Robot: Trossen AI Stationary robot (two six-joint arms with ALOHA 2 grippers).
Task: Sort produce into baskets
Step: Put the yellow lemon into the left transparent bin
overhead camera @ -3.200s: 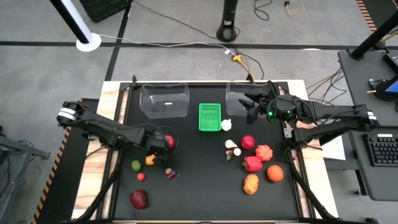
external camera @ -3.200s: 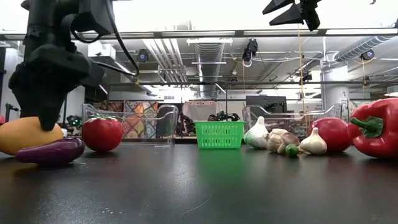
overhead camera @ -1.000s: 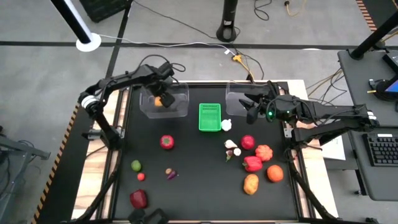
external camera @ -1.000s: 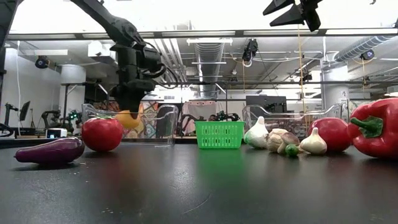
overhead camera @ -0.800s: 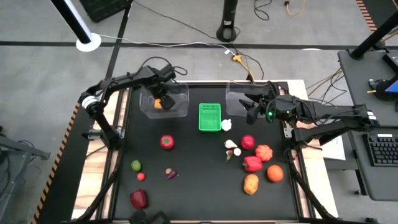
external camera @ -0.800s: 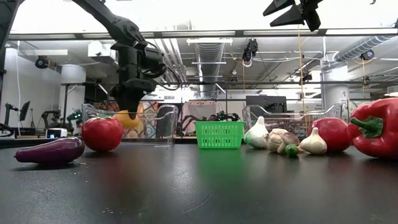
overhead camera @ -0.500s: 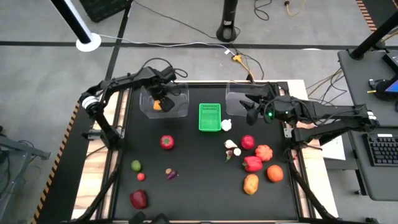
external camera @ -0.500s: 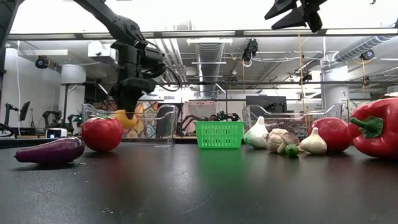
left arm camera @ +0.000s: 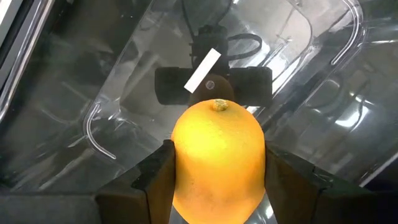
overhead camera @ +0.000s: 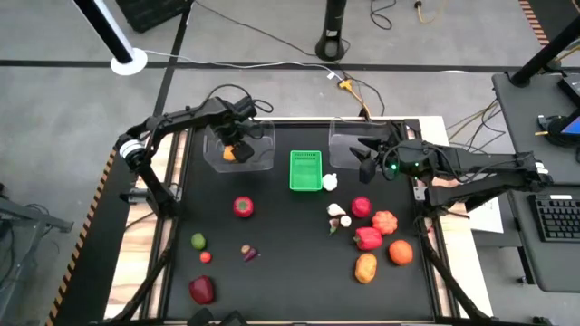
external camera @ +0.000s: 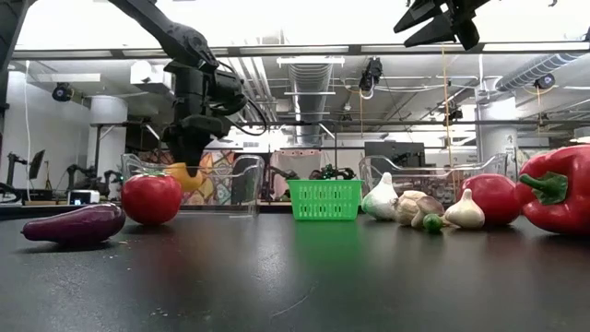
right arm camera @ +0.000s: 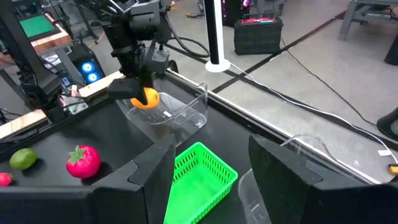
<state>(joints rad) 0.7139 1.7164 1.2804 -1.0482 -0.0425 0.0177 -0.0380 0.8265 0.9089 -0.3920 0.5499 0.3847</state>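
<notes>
My left gripper is shut on an orange-yellow citrus fruit inside the left clear bin at the far left; it also shows in the low view. My right gripper is open and empty, high over the right clear bin; its fingers stand apart in the right wrist view. The green basket stands between the two bins. The other produce lies on the black table: a tomato, a lime, a small eggplant and a red pepper. My left gripper pinches the citrus fruit by its two opposite sides between its two fingers. The fingers come from above, pointing down. The fruit hangs between the bin's walls, clear of the bin's floor, with its stem end turned toward the floor.
Garlic bulbs, a red fruit and several orange pieces lie near right of the green basket. A dark red fruit lies at the near left. Bare black table lies in the middle.
My left gripper has carried the citrus fruit from the near-left table beside the tomato up and toward the far edge into the left clear bin. In the last second it has shifted only slightly there, still shut on the fruit.
</notes>
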